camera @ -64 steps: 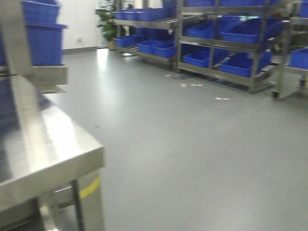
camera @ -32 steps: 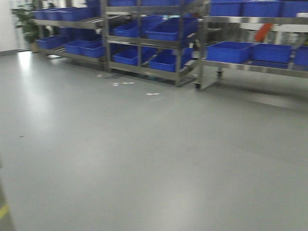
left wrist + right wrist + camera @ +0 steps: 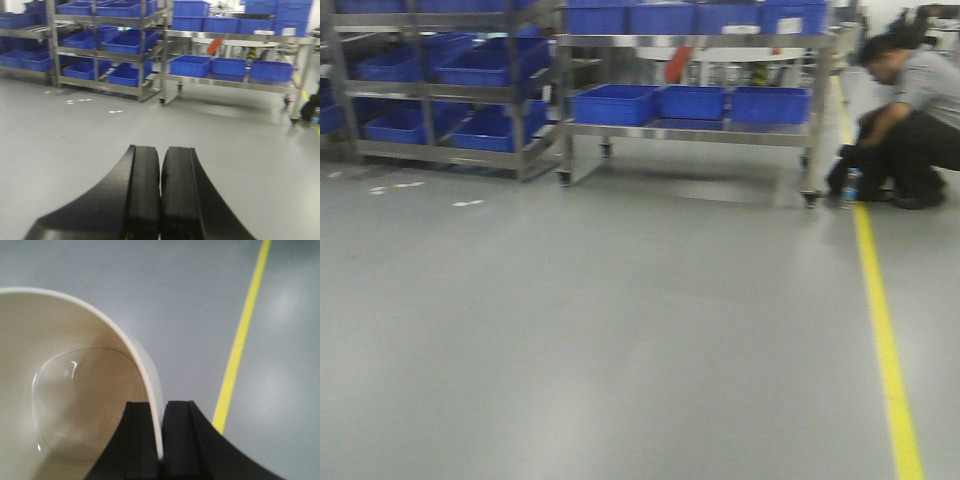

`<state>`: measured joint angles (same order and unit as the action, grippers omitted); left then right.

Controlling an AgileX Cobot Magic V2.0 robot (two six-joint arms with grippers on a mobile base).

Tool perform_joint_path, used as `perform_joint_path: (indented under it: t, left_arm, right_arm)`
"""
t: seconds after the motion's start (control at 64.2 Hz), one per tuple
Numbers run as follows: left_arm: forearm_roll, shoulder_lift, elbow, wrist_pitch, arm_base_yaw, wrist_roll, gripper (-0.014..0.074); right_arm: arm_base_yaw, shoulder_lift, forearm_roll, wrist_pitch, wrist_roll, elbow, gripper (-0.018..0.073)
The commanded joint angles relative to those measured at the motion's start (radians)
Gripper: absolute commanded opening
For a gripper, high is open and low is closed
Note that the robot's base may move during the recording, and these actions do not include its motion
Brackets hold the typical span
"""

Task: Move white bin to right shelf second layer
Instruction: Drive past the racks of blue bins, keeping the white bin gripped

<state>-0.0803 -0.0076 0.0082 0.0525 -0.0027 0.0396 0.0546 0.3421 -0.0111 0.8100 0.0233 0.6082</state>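
Note:
The white bin (image 3: 75,390) fills the left of the right wrist view, held off the grey floor with its empty glossy inside showing. My right gripper (image 3: 162,403) is shut on its rim, one finger inside the wall and one outside. My left gripper (image 3: 161,148) is shut on nothing and points over bare floor. Steel racks (image 3: 450,80) with sloping levels full of blue crates stand far back on the left, also seen as racks (image 3: 105,50) in the left wrist view. I cannot tell which level is the right shelf second layer.
A wheeled steel cart (image 3: 690,132) carrying blue crates stands at the back centre. A crouching person (image 3: 920,110) is at the back right, beside it. A yellow floor line (image 3: 885,330) runs down the right side. Grey floor lies between me and the racks.
The front view has swung to the right. The steel table left the frame, the racks slid left, and the cart, the person and the yellow line came into view.

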Motion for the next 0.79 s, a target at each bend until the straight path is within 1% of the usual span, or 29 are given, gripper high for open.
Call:
perform_joint_path:
  t: [0.0, 0.779]
  left_arm:
    - [-0.005, -0.016, 0.027, -0.083, 0.001, -0.005, 0.0085]
    - [-0.005, -0.016, 0.027, -0.083, 0.001, -0.005, 0.0085]
  right_arm:
    - [-0.007, 0.008, -0.005, -0.089, -0.004, 0.027, 0.0048]
    - [-0.007, 0.008, -0.005, -0.088, -0.004, 0.027, 0.0048]
